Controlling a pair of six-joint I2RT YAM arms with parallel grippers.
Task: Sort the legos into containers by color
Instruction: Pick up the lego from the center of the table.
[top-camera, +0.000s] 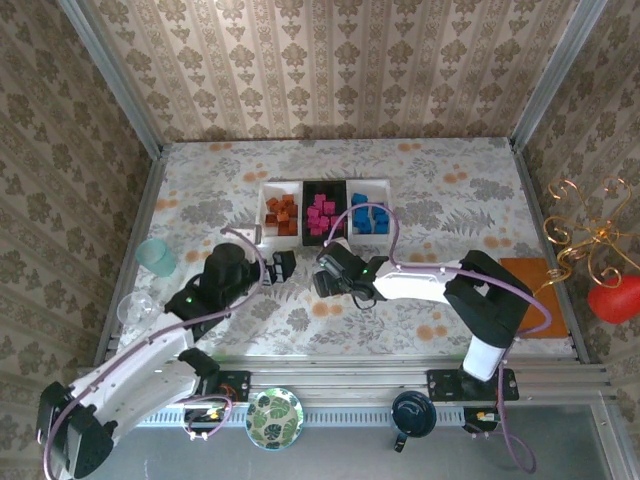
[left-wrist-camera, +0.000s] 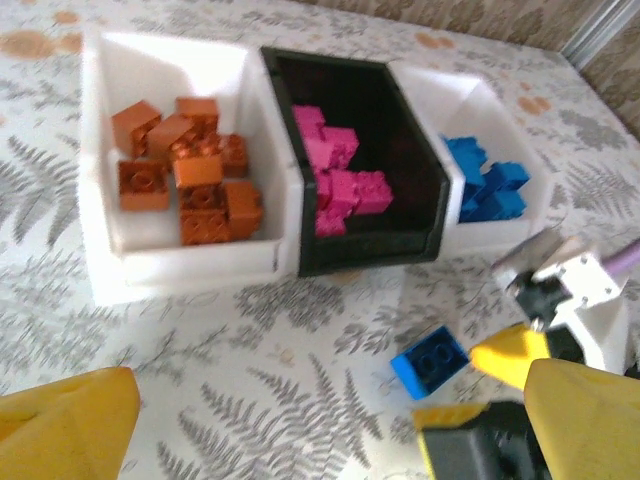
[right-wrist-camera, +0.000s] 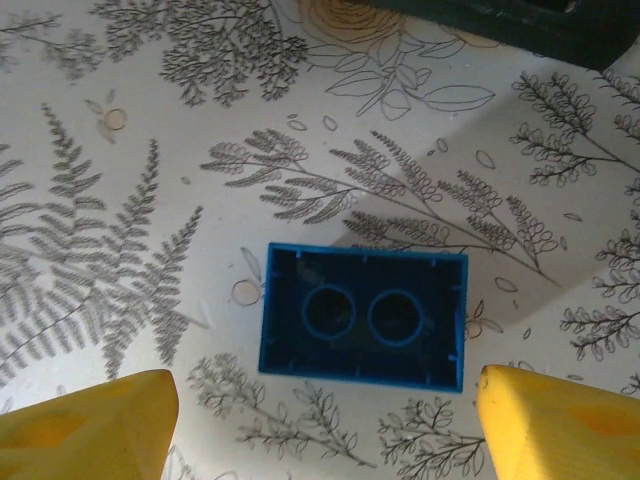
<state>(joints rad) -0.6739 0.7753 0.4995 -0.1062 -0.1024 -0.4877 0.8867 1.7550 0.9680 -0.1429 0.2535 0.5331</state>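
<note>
On the fern-print surface (right-wrist-camera: 120, 200), small blue plastic brick (right-wrist-camera: 362, 315) lies untouched within spread right gripper (right-wrist-camera: 325, 385); left gripper (left-wrist-camera: 325, 385), 9 o'clock, likewise spread.

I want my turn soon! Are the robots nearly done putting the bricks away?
Nearly. Done: orange bricks sit in the left white tray, pink bricks in the black tray, blue bricks in the right white tray. In hand: nothing held yet; the right arm's open fingers straddle one loose blue brick on the table. Left: that brick goes with the blues.
</note>
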